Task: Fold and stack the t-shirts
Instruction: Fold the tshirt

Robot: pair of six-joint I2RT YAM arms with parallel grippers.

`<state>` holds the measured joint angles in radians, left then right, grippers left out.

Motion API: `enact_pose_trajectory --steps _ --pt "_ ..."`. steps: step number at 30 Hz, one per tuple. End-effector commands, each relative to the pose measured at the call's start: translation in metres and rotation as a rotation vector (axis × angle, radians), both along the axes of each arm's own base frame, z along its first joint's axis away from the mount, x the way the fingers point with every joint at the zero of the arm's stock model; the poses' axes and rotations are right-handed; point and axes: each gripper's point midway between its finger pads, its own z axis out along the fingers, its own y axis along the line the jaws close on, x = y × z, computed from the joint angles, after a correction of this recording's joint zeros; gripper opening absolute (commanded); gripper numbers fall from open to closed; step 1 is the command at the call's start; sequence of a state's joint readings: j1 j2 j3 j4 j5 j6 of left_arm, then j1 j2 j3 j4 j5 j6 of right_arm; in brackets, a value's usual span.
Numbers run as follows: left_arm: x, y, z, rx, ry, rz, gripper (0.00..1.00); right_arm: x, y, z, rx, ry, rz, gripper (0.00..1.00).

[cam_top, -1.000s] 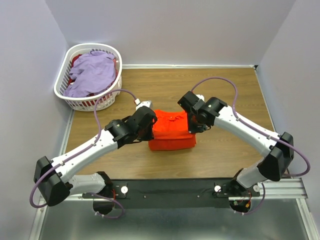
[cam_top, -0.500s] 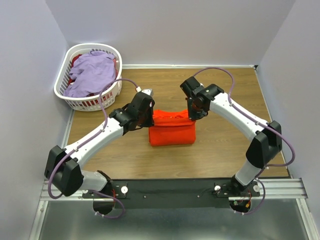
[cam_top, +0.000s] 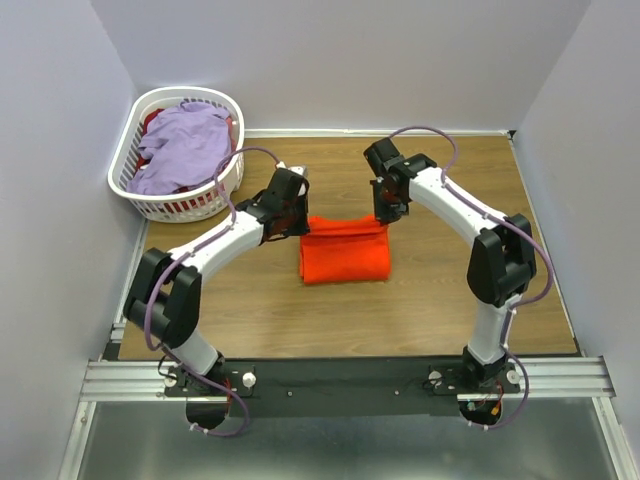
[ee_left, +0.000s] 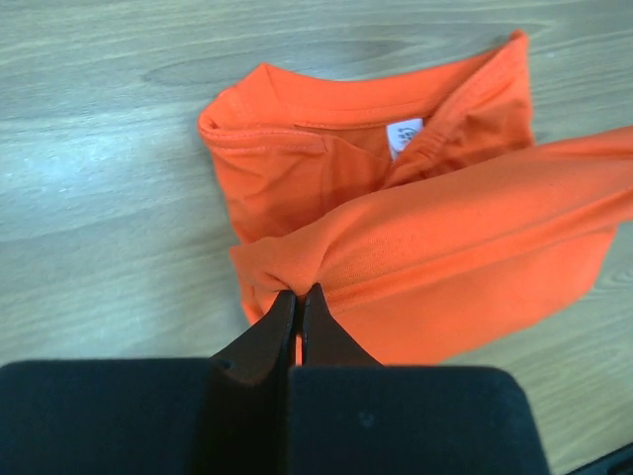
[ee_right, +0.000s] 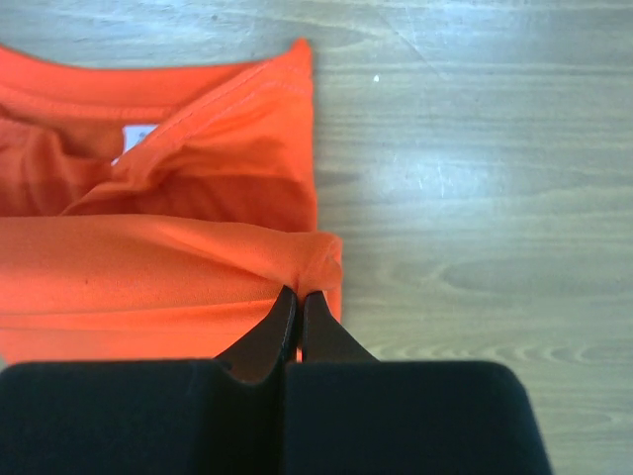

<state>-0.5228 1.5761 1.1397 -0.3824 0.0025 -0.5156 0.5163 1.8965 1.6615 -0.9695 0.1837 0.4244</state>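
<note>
The orange t-shirt [cam_top: 344, 252] lies partly folded on the wooden table in the middle of the top view. My left gripper [cam_top: 299, 222] is shut on its left far corner. My right gripper [cam_top: 385, 222] is shut on its right far corner. Both hold the upper layer lifted over the collar end. In the left wrist view the orange shirt [ee_left: 445, 257] shows its white neck label [ee_left: 403, 136], with the left gripper [ee_left: 298, 294] pinching the fold. In the right wrist view the right gripper [ee_right: 299, 294] pinches the orange fold [ee_right: 148, 262]. A lavender t-shirt [cam_top: 186, 146] lies in the basket.
The white slotted laundry basket [cam_top: 150, 200] stands at the far left corner, with red cloth under the lavender shirt. Pale walls close the table on the left, back and right. A metal rail [cam_top: 350, 375] runs along the near edge.
Both grippers have carried the lifted orange layer away from the arm bases toward the back of the table. The arms have stretched out further and the fold now lies flatter.
</note>
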Motion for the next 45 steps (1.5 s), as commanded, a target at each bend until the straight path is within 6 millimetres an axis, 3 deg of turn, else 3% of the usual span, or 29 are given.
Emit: enact_pose_trajectory --steps 1,10,13,15,16,17,18,20,22,23,24,26,29,30,32,33,36,37,40,41,44,45 --pt "0.015 0.011 -0.024 0.058 0.016 0.005 0.00 0.014 -0.026 -0.021 -0.077 0.022 -0.010 0.01" --pt "0.030 0.010 -0.050 0.071 0.028 0.039 0.03 0.024 -0.026 -0.065 -0.086 0.059 -0.011 0.01" --pt "0.032 0.011 -0.047 0.077 0.017 0.046 0.29 0.026 -0.030 -0.064 -0.101 0.044 -0.021 0.16" --pt "0.032 0.018 -0.042 0.088 -0.002 0.075 0.45 0.028 -0.029 -0.055 -0.093 0.024 -0.018 0.33" --pt "0.033 0.020 -0.038 0.089 -0.016 0.087 0.70 0.030 -0.027 -0.047 -0.081 0.007 -0.008 0.38" --pt "0.032 0.024 -0.027 0.081 -0.045 0.109 0.88 0.033 -0.026 -0.031 -0.063 -0.030 -0.007 0.44" --pt "0.031 0.025 -0.021 0.070 -0.060 0.114 0.90 0.036 -0.025 -0.020 -0.050 -0.056 -0.007 0.47" --pt "0.030 0.024 0.005 0.018 -0.125 0.129 0.91 0.038 -0.020 0.009 -0.002 -0.127 0.002 0.48" --pt "0.020 0.025 0.011 -0.006 -0.146 0.122 0.87 0.036 -0.019 0.026 0.035 -0.175 0.009 0.49" --pt "0.016 0.020 0.030 -0.050 -0.195 0.106 0.86 0.032 -0.016 0.024 0.062 -0.183 0.024 0.48" --pt "0.007 0.020 0.025 -0.058 -0.190 0.091 0.81 0.028 -0.013 0.040 0.098 -0.223 0.035 0.48" --pt "-0.006 0.007 0.037 -0.111 -0.214 0.032 0.74 0.017 -0.005 0.034 0.166 -0.218 0.075 0.48" --pt "-0.019 -0.006 0.034 -0.137 -0.215 -0.023 0.66 0.008 0.006 0.044 0.262 -0.268 0.122 0.42" --pt "-0.026 -0.013 0.027 -0.151 -0.195 -0.057 0.60 -0.005 0.014 0.031 0.312 -0.223 0.160 0.41" --pt "-0.030 -0.026 0.018 -0.169 -0.177 -0.098 0.53 -0.012 0.027 0.026 0.387 -0.210 0.205 0.39" --pt "-0.031 -0.031 0.015 -0.172 -0.174 -0.115 0.42 -0.018 0.028 0.015 0.394 -0.184 0.212 0.39" --pt "-0.027 -0.036 -0.007 -0.137 -0.124 -0.118 0.33 -0.022 0.035 -0.003 0.424 -0.144 0.233 0.36" --pt "-0.025 -0.036 -0.020 -0.118 -0.097 -0.108 0.32 -0.024 0.036 -0.013 0.423 -0.116 0.236 0.36" --pt "-0.015 -0.039 -0.029 -0.101 -0.090 -0.097 0.29 -0.021 0.037 -0.027 0.418 -0.099 0.237 0.34" --pt "-0.012 -0.040 -0.040 -0.083 -0.071 -0.096 0.29 -0.017 0.038 -0.031 0.417 -0.101 0.235 0.32" --pt "0.007 -0.042 -0.042 -0.059 -0.081 -0.077 0.28 -0.003 0.033 -0.045 0.402 -0.095 0.204 0.32" --pt "0.013 -0.039 -0.052 -0.048 -0.062 -0.063 0.28 0.003 0.033 -0.044 0.409 -0.103 0.203 0.31"
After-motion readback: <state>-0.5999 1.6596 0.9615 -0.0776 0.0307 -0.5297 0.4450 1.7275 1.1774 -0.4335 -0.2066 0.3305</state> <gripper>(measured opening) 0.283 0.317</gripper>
